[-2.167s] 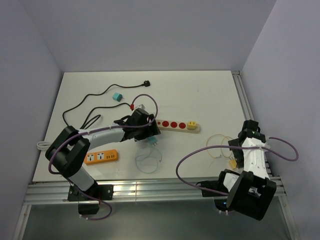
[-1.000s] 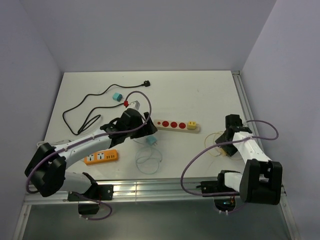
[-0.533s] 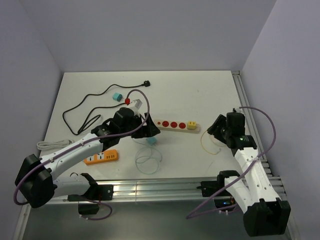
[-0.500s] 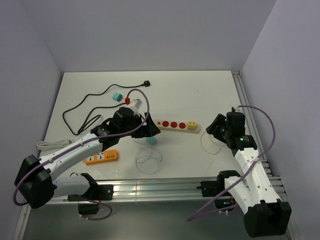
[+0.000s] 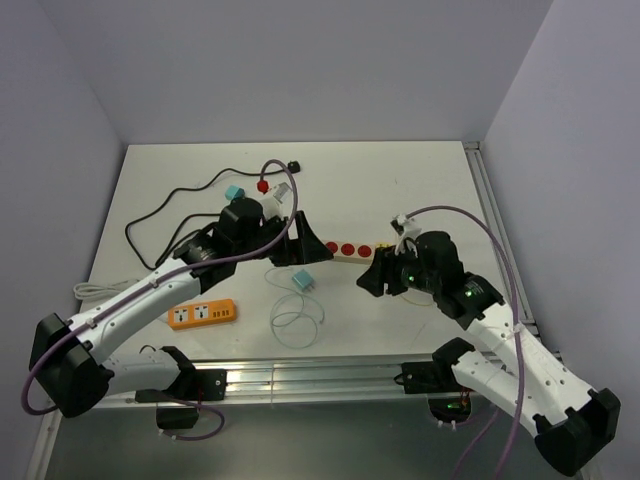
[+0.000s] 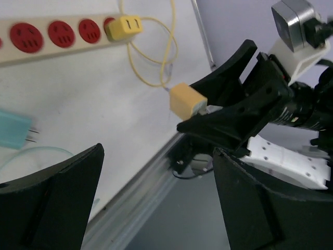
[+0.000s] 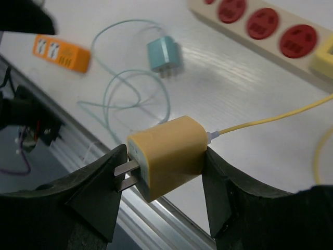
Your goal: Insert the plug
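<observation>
item: yellow plug (image 7: pixel 171 151). i am clamping it by sides in right gripper (image 5: pixel 385 275), just in front of power strip's right end. prongs pointing away from strip; strip's long axis running left-right. left gripper (image 6: pixel 156 203) hanging wide open, empty, over strip's left end.

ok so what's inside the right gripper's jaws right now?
A yellow plug, clamped by its sides in the right gripper, prongs bare, yellow cable trailing off its back. The faces under the fingers are covered.
</observation>
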